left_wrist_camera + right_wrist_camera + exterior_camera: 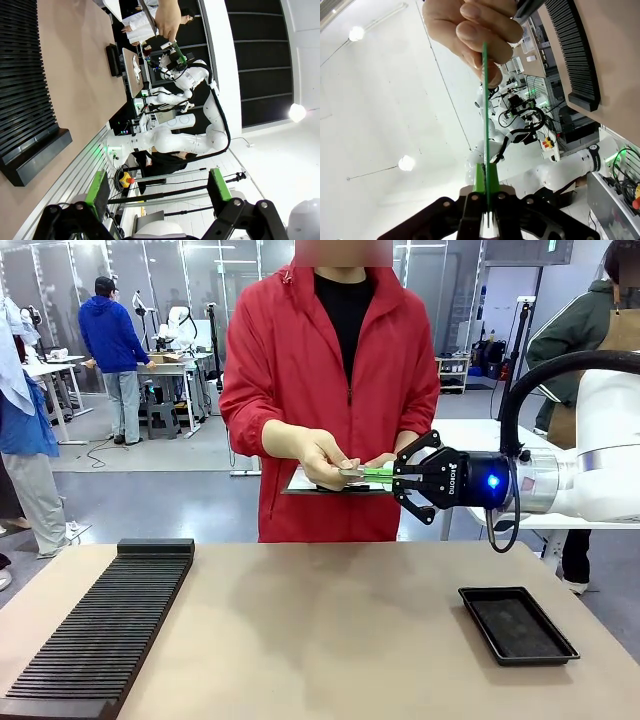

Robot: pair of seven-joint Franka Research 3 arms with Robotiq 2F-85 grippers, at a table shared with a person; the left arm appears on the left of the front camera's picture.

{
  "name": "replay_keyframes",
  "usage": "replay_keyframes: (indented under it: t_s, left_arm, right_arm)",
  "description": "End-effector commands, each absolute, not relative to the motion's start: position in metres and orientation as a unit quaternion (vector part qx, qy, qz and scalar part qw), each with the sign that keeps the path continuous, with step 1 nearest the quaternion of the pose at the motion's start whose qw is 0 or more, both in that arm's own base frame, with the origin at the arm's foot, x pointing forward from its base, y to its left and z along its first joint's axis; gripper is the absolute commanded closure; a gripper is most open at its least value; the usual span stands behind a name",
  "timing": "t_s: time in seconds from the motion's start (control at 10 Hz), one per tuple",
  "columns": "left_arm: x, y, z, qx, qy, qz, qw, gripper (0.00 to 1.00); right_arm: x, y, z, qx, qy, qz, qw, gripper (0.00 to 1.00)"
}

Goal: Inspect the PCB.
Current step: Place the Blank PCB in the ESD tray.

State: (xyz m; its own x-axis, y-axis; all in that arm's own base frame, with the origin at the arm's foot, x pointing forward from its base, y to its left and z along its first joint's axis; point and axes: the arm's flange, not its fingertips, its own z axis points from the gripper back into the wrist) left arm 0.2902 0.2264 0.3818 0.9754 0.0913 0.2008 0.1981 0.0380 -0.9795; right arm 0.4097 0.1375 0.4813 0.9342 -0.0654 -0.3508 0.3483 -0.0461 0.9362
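While two of us hold the board: we judge a tug-of-war to be the main risk. Our right gripper (397, 478) is pinched onto one short edge of the circuit board (375, 475) and the person's hand (322, 457) pinches the other end, so a pull or twist from either side could bend the thin board or slide it off the pads.
Drop risk: if one side lets go before the other grips firmly, we think the board could fall. The only thing just below it is a clipboard (300, 484) that the person holds.
Left gripper (157, 190): jaws spread wide and holding nothing, looking along the table beside the black slotted rack (25, 90).
Right arm: reaches in from our right with a level wrist, fingers pointing at the person, past the far edge of the table.
Board: lying flat in the air in front of the person's middle, well above the table.
Person's hand: thumb on top, fingers curled under the far end.
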Motion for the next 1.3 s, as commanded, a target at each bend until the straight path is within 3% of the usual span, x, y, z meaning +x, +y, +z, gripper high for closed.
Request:
replay_keyframes:
  t_s: [0.0, 1.2]
  left_arm:
    - [0.2880, 0.2269, 0.3831, -0.691, -0.101, -0.036, 0.715, 0.00]
    - [0.2880, 0.2269, 0.3831, -0.691, -0.101, -0.036, 0.715, 0.00]
  right_arm:
    - [0.4097, 0.1376, 0.4815, 0.707, 0.100, -0.151, 0.683, 1.00]
    - [0.4097, 0.1376, 0.4815, 0.707, 0.100, -0.151, 0.683, 1.00]
